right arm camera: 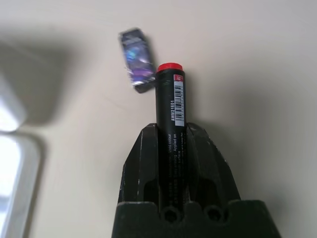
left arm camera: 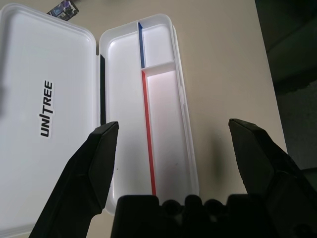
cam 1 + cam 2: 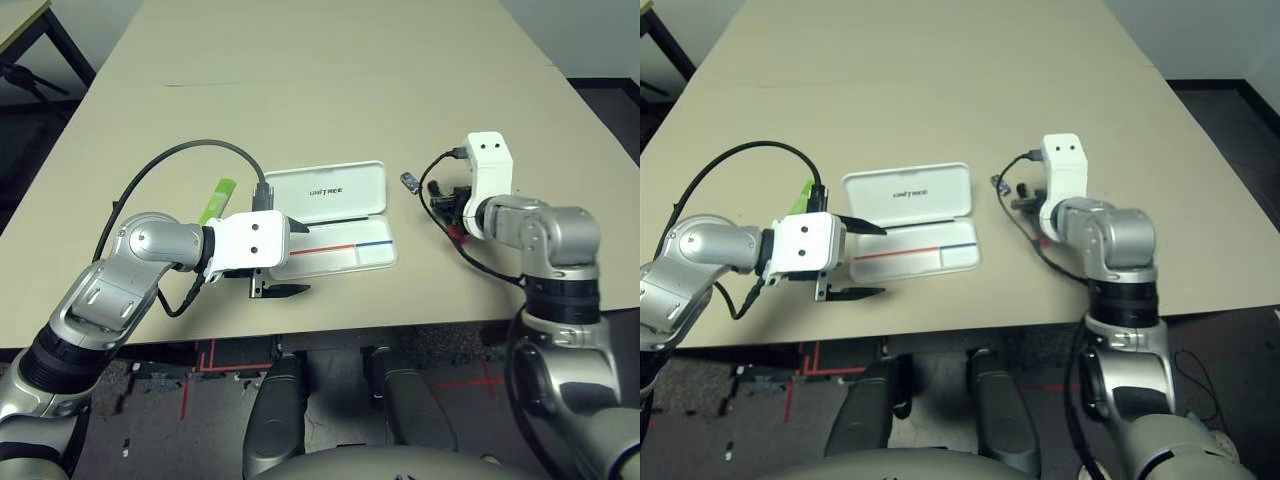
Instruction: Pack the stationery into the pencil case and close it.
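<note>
The right pincer (image 1: 173,144) is clamped on the black marker (image 1: 171,114), red cap outward, above the surface (image 3: 330,90) near the tiny patterned block (image 1: 136,62). The left pincer (image 2: 173,144) gapes wide over the open pencil case (image 3: 340,245) — the highlighter (image 3: 217,200) lies beyond it. Step in hand: marker pickup; next, probably, carry it across and lay it lengthwise in the long compartment.

case (image 3: 330,190) open, white | marker (image 1: 171,124) clamped, red-tipped | highlighter (image 3: 216,200) beside lid | block (image 1: 136,60) on table

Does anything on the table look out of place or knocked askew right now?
Nothing stands out. The pencil case lies open and flat, the right gripper holds the marker cleanly, and the patterned block and highlighter rest on the table.
</note>
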